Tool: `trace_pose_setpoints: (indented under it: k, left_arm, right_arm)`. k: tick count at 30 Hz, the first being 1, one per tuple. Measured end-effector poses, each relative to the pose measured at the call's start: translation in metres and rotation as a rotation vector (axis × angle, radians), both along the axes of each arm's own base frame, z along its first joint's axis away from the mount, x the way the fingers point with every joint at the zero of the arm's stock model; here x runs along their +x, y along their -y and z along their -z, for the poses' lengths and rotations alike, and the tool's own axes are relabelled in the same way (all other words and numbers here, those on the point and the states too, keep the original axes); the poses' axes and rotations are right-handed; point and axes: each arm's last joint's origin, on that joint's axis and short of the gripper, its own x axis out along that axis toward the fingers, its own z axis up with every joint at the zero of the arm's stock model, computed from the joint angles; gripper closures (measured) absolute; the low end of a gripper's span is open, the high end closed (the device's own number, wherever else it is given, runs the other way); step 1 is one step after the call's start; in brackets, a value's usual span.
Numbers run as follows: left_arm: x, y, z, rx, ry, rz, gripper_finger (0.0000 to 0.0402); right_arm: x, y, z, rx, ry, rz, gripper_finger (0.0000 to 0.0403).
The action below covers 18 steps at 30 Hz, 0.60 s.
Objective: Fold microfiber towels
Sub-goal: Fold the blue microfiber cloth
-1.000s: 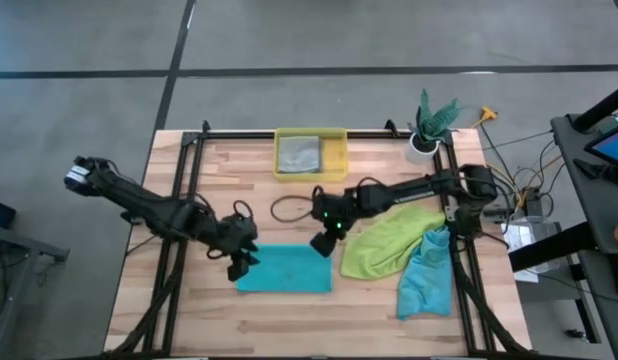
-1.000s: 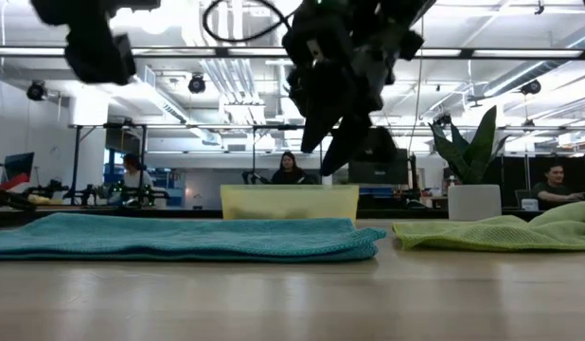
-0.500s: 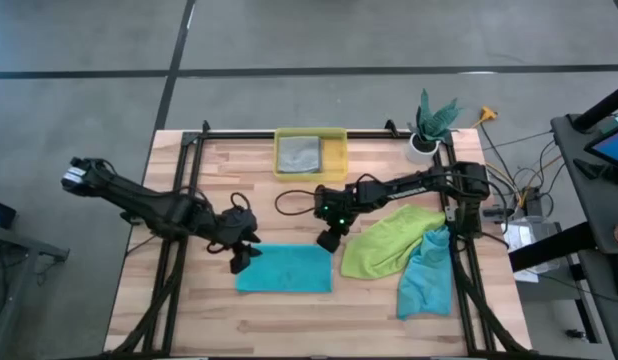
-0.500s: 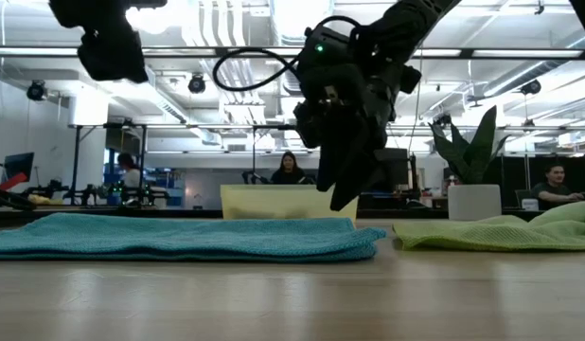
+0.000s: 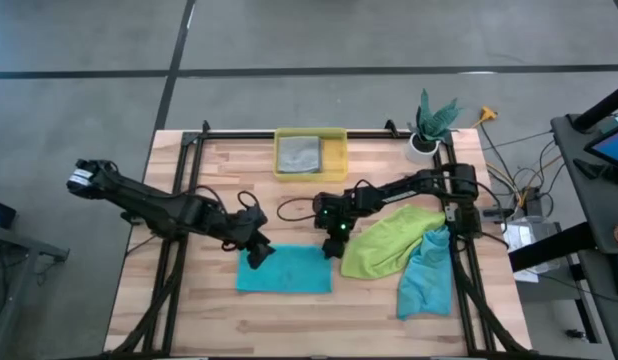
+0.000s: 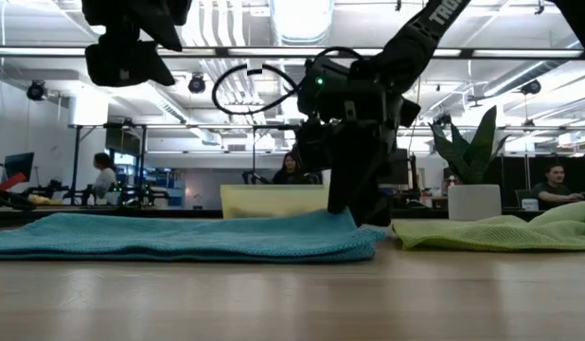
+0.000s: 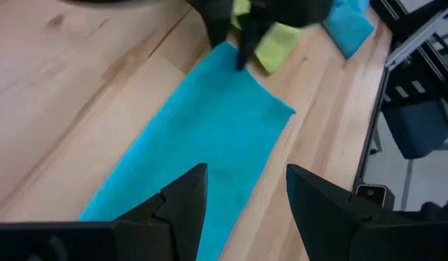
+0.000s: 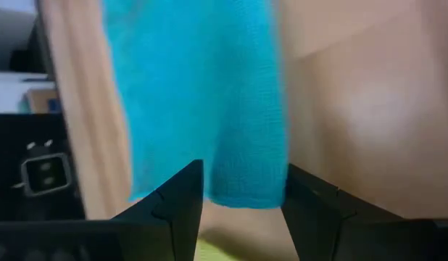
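Both grippers' fingers stand parted, the left's with nothing between them and the right's with the cloth between them, each poised over a far corner of the flat teal towel (image 5: 284,269) just below the middle of the high view: the left gripper (image 5: 257,254) at its upper left corner, the right gripper (image 5: 332,245) at its upper right corner. To the right lies the crumpled lime green towel (image 5: 387,241), with a second teal towel (image 5: 426,274) bunched at the table's lower right edge, and a grey towel (image 5: 299,154) sits in the yellow bin (image 5: 310,134) at top centre, left of a potted plant (image 5: 430,124). In the low view the teal towel (image 6: 179,237) lies as a low strip across the left and middle, and the right gripper (image 6: 359,213) reaches down to its right end, the green towel (image 6: 491,232) just beside it. The left wrist view shows that arm's parted fingers (image 7: 184,199) at the bottom over the teal towel (image 7: 202,138), which runs diagonally up toward the other gripper (image 7: 235,43) at its far corner. The right wrist view has its fingers (image 8: 179,199) straddling the towel's edge (image 8: 202,109). This cloth looks light, soft and limp; I would pinch both far corners at their very tips, so it lifts evenly and does not sag or bunch.
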Motion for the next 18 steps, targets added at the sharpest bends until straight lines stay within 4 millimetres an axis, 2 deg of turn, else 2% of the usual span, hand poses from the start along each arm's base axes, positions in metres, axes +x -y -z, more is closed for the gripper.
trace_pose_setpoints:
  k: [7, 18]
  left_arm:
    - [0.007, 0.002, -0.003, -0.013, 0.000, -0.010, 0.0228]
    - [0.012, 0.004, -0.007, -0.031, 0.000, 0.005, 0.0228]
  right_arm:
    - [-0.004, -0.003, 0.011, 0.040, -0.024, -0.017, 0.0237]
    - [-0.007, 0.001, 0.012, 0.002, -0.018, 0.006, 0.0262]
